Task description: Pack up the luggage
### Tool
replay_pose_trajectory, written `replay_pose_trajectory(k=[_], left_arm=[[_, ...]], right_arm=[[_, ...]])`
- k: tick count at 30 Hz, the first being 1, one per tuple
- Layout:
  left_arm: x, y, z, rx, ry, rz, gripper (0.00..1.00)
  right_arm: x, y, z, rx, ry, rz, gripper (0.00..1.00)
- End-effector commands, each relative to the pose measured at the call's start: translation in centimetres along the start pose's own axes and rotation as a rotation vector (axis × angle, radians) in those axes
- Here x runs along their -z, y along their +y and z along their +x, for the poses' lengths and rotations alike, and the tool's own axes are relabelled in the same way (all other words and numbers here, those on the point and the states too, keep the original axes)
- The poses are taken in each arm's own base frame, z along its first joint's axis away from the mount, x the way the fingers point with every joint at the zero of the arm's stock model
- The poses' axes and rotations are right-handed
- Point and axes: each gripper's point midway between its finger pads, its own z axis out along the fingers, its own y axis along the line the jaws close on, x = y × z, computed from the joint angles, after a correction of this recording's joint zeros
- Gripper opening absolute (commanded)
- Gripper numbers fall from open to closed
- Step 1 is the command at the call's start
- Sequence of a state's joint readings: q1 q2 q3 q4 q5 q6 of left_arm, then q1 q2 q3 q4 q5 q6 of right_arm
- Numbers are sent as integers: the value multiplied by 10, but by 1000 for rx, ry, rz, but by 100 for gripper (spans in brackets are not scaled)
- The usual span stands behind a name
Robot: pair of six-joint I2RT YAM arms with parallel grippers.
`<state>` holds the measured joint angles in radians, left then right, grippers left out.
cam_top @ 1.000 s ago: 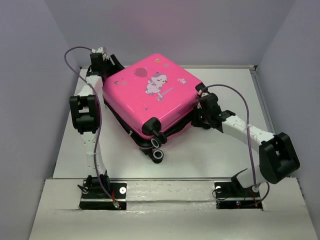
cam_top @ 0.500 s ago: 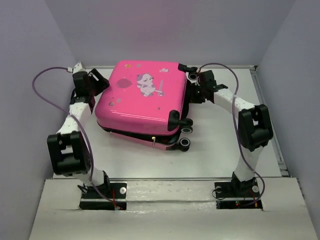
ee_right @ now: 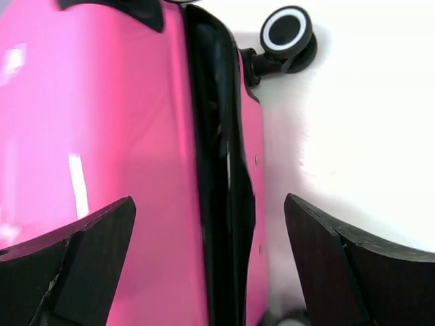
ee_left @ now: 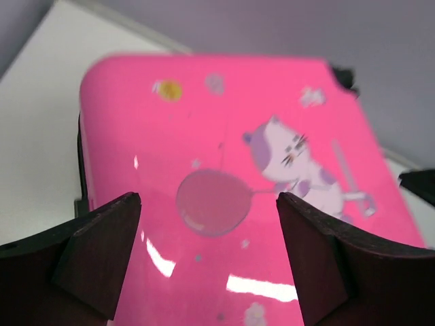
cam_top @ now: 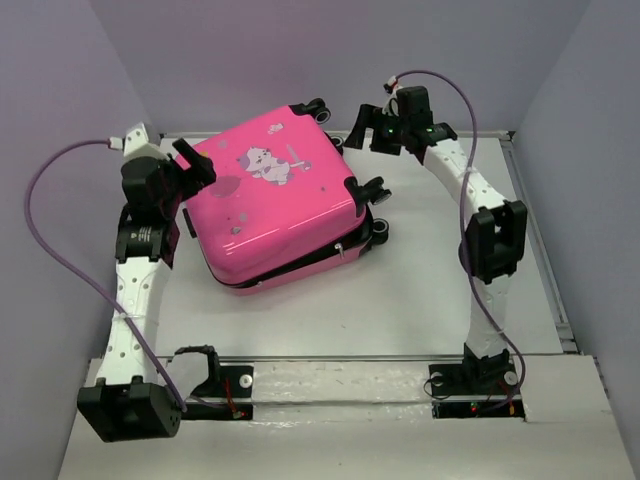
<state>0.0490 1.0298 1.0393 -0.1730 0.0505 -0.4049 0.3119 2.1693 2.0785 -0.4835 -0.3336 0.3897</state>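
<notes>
Left wrist view: left end effector (ee_left: 207, 200) spread wide, empty, over the luggage (ee_left: 204, 129) lid near its balloon print. Right end effector (ee_right: 209, 200) spread, empty, above the luggage's slightly gaping side seam. Luggage lies flat on the counter (cam_top: 430, 290), between both arms.

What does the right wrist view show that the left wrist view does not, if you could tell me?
Only the right wrist view shows the suitcase from the side: the dark gap between its two halves and a black wheel with a white ring. Only the left wrist view shows the printed lid, with the cartoon animal and its balloon. Both show glossy pink shell and a bit of white table, with the right gripper and the left gripper each open and holding nothing.
</notes>
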Motion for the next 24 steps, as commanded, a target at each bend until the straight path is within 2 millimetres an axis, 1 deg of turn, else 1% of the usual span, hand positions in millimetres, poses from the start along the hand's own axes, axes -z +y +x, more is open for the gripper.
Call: replay_pose_trajectory(k=[1,2,3,4,5,6,7,8,9,10,11,12,13,14,15,16,17,18,19,21,22,23,24], left_arm=[[14,-44,-92,-11,-213,93,94],[9,-47,-96,1,-218,101,94],[-9,-46,-92,13,-190,89,94],[-15,-52,-103,16,-204,101,94],[-41,-46,-95,17,-167,75,94],[-37,-51,-107,19,-192,84,94],[-61,-51,-106,3,-161,75,94],[-92,-39,-91,-3,-103,32,94],[-103,-38,-90,-7,-86,30,94],[-111,-42,-101,-14,-86,43,94],[-123,-35,-102,-10,-71,32,94],[-149,-26,-86,-7,-17,17,94],[-157,-32,-101,-12,-39,35,94],[-165,-27,-97,-8,-6,23,94],[-187,-18,-83,-8,42,18,94],[-191,-24,-96,-20,27,35,94],[-199,-22,-96,-28,34,30,94],[-206,-23,-97,-36,36,30,94],[-220,-24,-100,-51,34,46,94],[-232,-21,-97,-54,61,40,94],[-249,-10,-84,-50,92,21,94],[-249,-16,-98,-57,65,37,94],[-261,-10,-88,-52,89,45,94]], right_arm=[[88,25,-42,100,-153,11,94],[96,25,-37,105,-153,13,89],[124,41,-46,128,-214,-16,61],[120,33,-16,117,-162,-9,44],[145,54,-20,141,-223,-51,15],[134,40,3,117,-166,-32,7],[147,54,28,134,-155,-88,7],[171,76,29,168,-210,-146,7],[160,74,51,161,-163,-153,7],[168,93,87,185,-124,-199,7],[172,103,104,219,-109,-227,7],[175,111,120,235,-92,-247,7],[183,119,133,247,-87,-269,7],[183,123,151,258,-57,-283,7],[180,128,185,283,8,-308,7],[182,127,195,287,17,-298,7],[182,132,210,287,41,-312,7],[181,127,218,277,54,-311,7],[177,124,234,274,80,-321,7],[169,117,244,252,103,-306,7],[165,114,248,254,113,-297,7],[156,109,253,253,133,-278,7],[152,108,253,256,133,-274,7]])
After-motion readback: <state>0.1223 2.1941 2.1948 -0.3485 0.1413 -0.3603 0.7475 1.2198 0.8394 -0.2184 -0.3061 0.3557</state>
